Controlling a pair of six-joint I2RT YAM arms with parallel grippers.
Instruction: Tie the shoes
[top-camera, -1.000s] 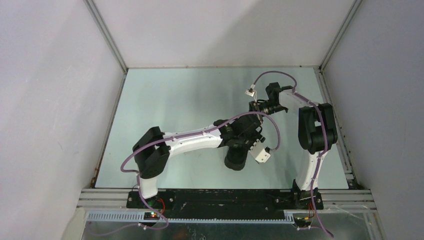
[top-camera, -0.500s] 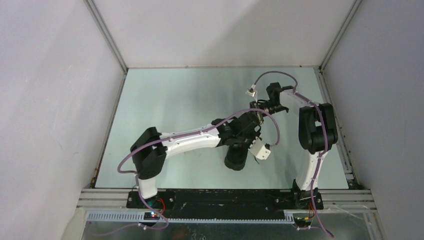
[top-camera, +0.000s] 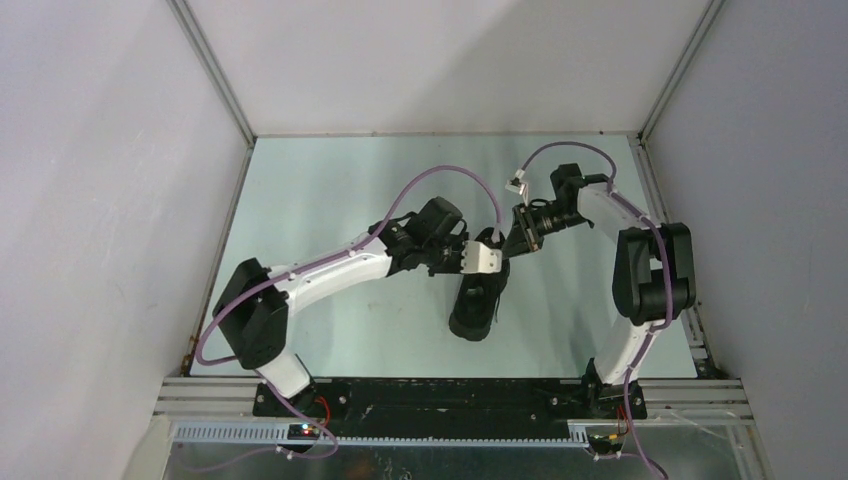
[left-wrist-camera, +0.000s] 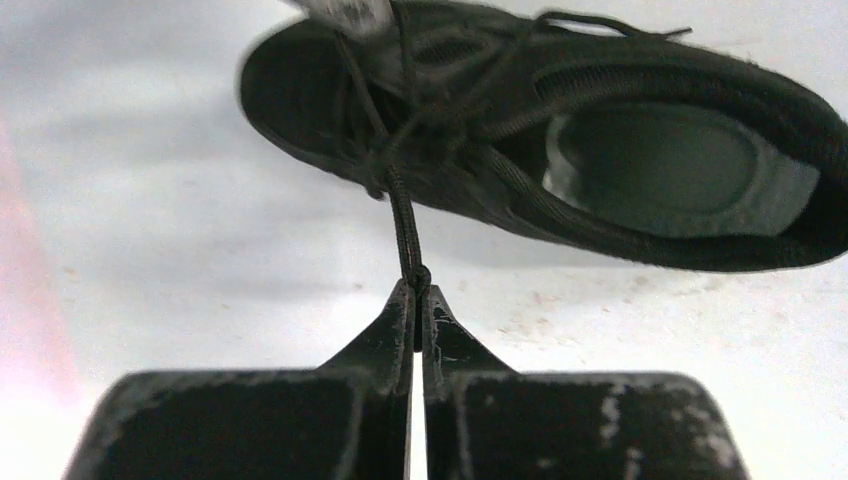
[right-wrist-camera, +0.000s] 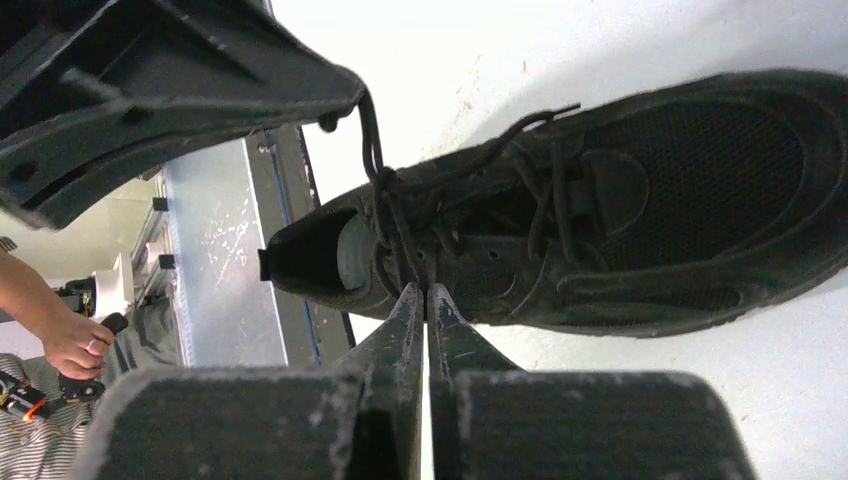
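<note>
Two clenched grippers flanked the sneaker (top-camera: 477, 305), which lay on the table (top-camera: 330, 190) at lower centre of the overhead view, its long axis running roughly up and down the frame. The left gripper (left-wrist-camera: 415, 292) had its fingers pinched on a lace (left-wrist-camera: 403, 225), which ran taut up the wrist frame to the sneaker's eyelets. The right gripper (right-wrist-camera: 425, 297) was likewise closed, apparently nipping a second strand (right-wrist-camera: 405, 250) some way out from the eyelets, much as on the left. Overhead, both hovered by the sneaker's upper end, the left gripper to its left and the right gripper to its right. Tightening would likely call for pulling apart, across that long axis.
</note>
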